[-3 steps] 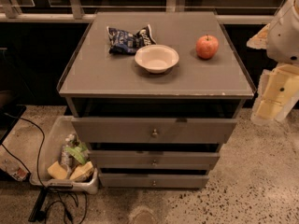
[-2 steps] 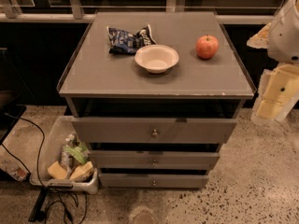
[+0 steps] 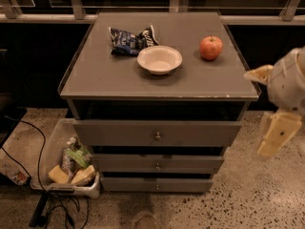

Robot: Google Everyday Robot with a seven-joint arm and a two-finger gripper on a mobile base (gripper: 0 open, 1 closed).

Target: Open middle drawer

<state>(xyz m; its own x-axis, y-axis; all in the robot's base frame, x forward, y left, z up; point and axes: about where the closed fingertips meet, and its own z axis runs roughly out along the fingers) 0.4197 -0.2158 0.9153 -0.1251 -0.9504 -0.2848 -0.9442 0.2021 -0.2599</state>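
The grey cabinet has three drawer fronts stacked one above the other. The middle drawer is a low flat grey front with a small round metal knob at its centre. It sits between the taller top drawer and the narrower bottom drawer. My gripper hangs at the right edge of the view, beside the cabinet's right front corner. It is well to the right of the knob and touches no drawer.
On the cabinet top lie a dark snack bag, a white bowl and a red apple. A plastic bin with packets stands on the floor at the left, with black cables around it.
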